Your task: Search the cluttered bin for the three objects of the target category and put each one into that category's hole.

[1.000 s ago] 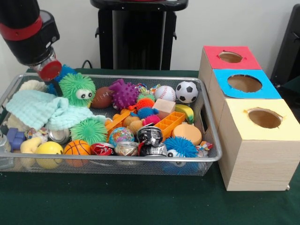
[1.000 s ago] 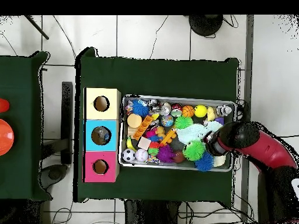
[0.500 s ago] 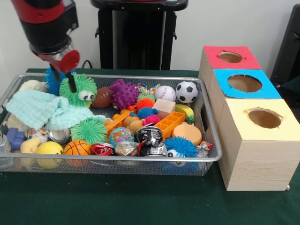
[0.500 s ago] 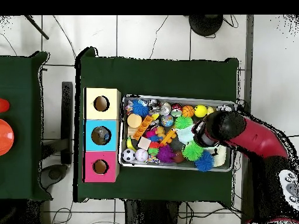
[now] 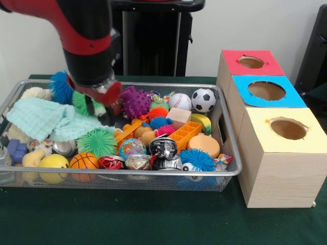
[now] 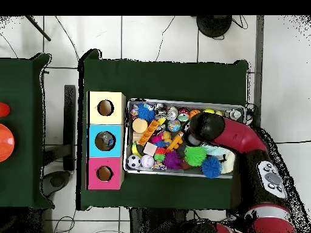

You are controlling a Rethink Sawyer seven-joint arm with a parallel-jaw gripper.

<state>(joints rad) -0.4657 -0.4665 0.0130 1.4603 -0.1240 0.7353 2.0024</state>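
Green table (image 5: 153,219): pincer (image 5: 99,109) beside purple spiky ball (image 5: 135,101).

Cluttered bin (image 5: 225,172) on table (image 5: 127,219), boxes (image 5: 276,153) just beside.

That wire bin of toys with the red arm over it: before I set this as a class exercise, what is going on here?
A red and black robot arm reaches down into a wire bin crammed with balls, spiky toys and a pale green cloth. Its gripper is low among the toys beside the purple spiky ball, and it is open and holds nothing. Beside the bin stand three boxes with holes on top: red, blue and yellow. Nothing is being carried to them yet.
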